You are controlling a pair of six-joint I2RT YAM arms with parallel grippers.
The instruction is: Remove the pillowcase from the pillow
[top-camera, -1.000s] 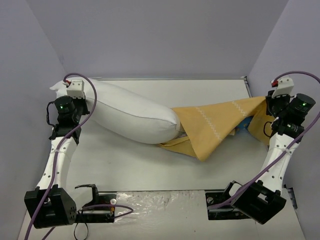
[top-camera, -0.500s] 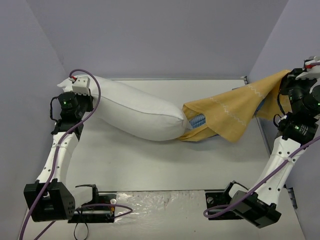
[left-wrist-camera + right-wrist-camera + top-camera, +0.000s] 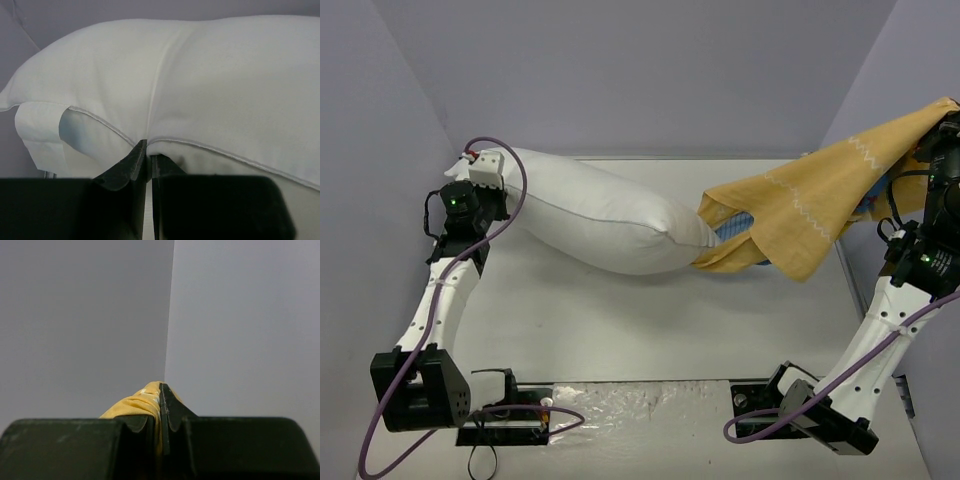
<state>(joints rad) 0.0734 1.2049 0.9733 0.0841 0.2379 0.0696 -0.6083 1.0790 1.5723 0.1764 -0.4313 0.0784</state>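
While on pillowcase (image 3: 800,205), right arm (image 3: 885,320) aloft.

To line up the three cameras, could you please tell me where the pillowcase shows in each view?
Top external: the pillowcase stretches from the pillow at centre to the upper right.
Left wrist: not in it.
Right wrist: pillowcase at bottom centre, pinched in the right gripper.
Shared landmark: that pinched corner.
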